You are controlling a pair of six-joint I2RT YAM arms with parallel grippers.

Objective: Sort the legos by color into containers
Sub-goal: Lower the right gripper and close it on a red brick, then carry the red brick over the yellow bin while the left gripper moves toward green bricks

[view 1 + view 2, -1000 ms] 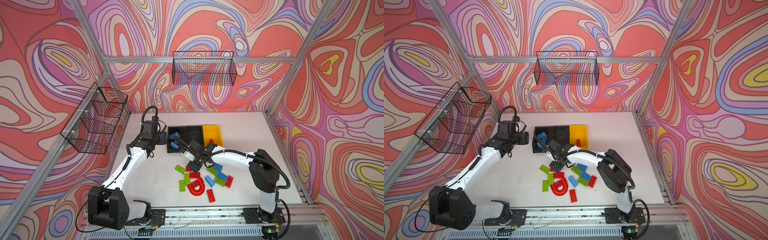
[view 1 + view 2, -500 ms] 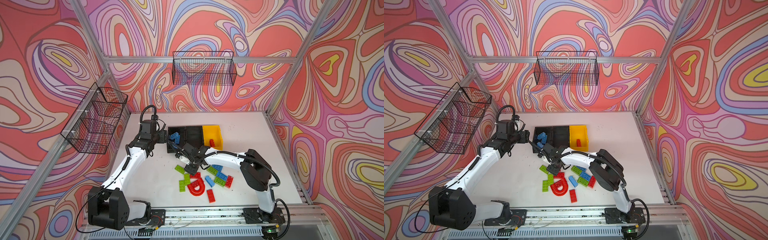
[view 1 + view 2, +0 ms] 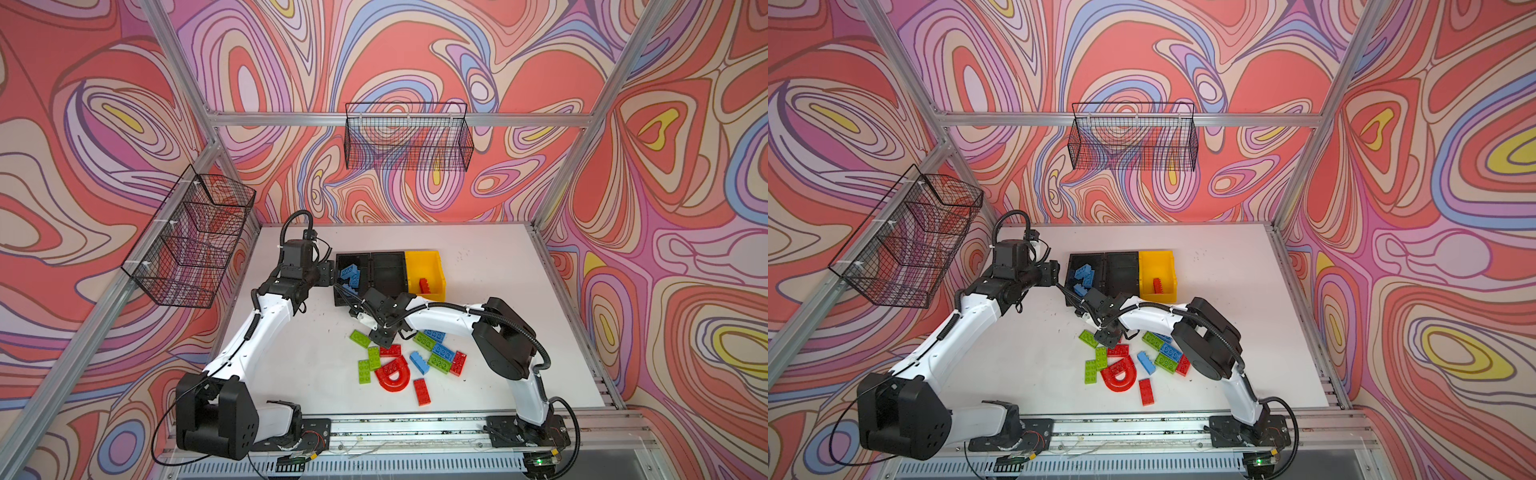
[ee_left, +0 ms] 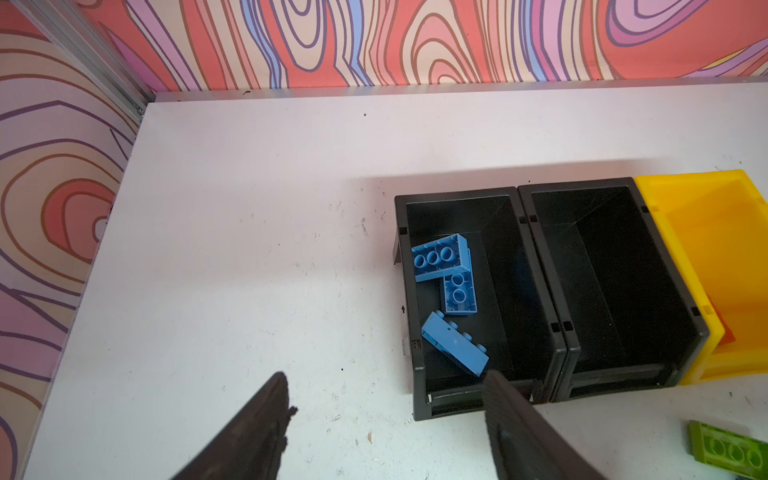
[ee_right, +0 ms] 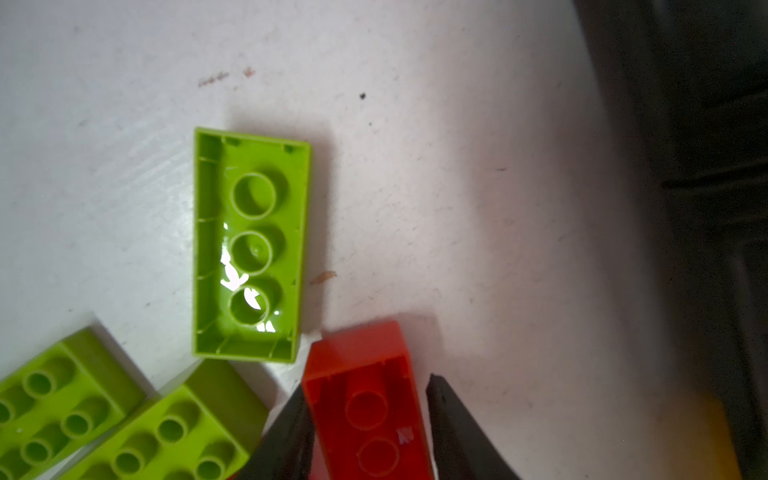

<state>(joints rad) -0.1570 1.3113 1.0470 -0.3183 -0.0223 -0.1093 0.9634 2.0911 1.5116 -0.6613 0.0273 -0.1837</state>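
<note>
My right gripper point(image 5: 368, 384) is down on the white table at the near edge of the loose legos, closing on a red brick point(image 5: 365, 415) that lies hollow side up. In both top views it point(image 3: 386, 336) sits beside a green brick point(image 3: 360, 337). Green, blue and red bricks and a red arch point(image 3: 392, 378) lie scattered there. The containers stand in a row: a black bin point(image 4: 457, 192) with blue bricks point(image 4: 440, 257), a second black bin point(image 4: 582, 185) with nothing showing inside, and a yellow bin point(image 3: 424, 262) with a red brick point(image 3: 424, 284). My left gripper point(image 4: 386, 374) hovers open and empty at the first bin's near left corner.
Black wire mesh baskets hang on the back wall point(image 3: 407, 143) and the left wall point(image 3: 191, 237). An aluminium rail point(image 3: 415, 424) runs along the table's front edge. More green bricks point(image 5: 124, 428) lie close beside the red brick between my right jaws.
My right gripper has dropped from near the bins down to the pile, and its jaws are closing around the red brick. The left arm has hardly moved.
</note>
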